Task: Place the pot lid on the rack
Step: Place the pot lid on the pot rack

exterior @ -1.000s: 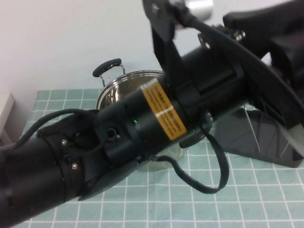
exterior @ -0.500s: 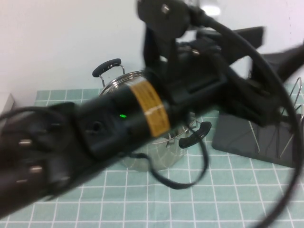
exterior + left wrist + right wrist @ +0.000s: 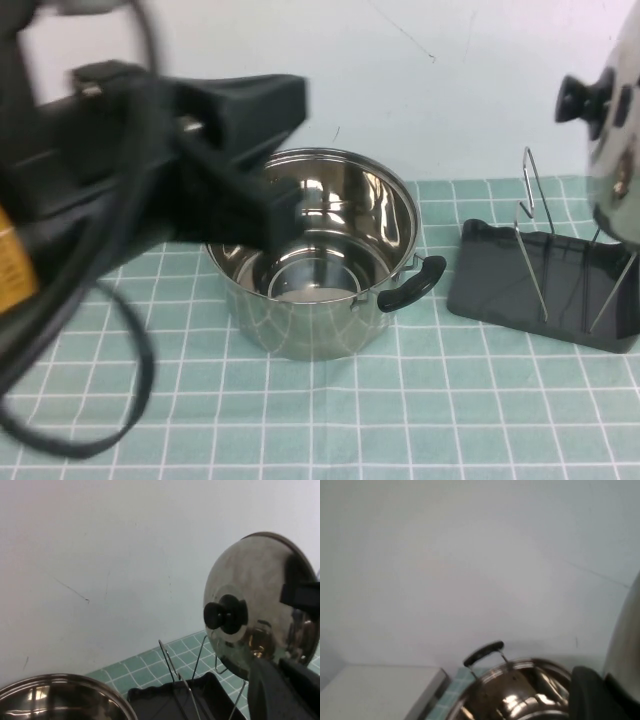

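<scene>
The pot lid [image 3: 618, 150], shiny steel with a black knob [image 3: 580, 97], hangs upright at the far right edge of the high view, above the rack [image 3: 540, 285]. My right gripper [image 3: 300, 595] is shut on the lid's rim; in the right wrist view its finger [image 3: 595, 695] lies against the lid [image 3: 627, 640]. My left gripper [image 3: 280, 160] is blurred, close to the camera over the left side of the pot, shut and empty. The left wrist view shows the lid [image 3: 255, 610] over the rack [image 3: 175, 695], with the left gripper [image 3: 292, 680] well short of it.
The deep steel pot [image 3: 320, 250] with black handles stands open in the middle of the green checked cloth [image 3: 450, 400], just left of the rack. A white wall rises behind. A pale box [image 3: 380, 690] sits beyond the pot's far handle.
My left arm has swung back from the right side to the left, uncovering the pot and the rack. The lid now shows upright above the rack at the right edge.
</scene>
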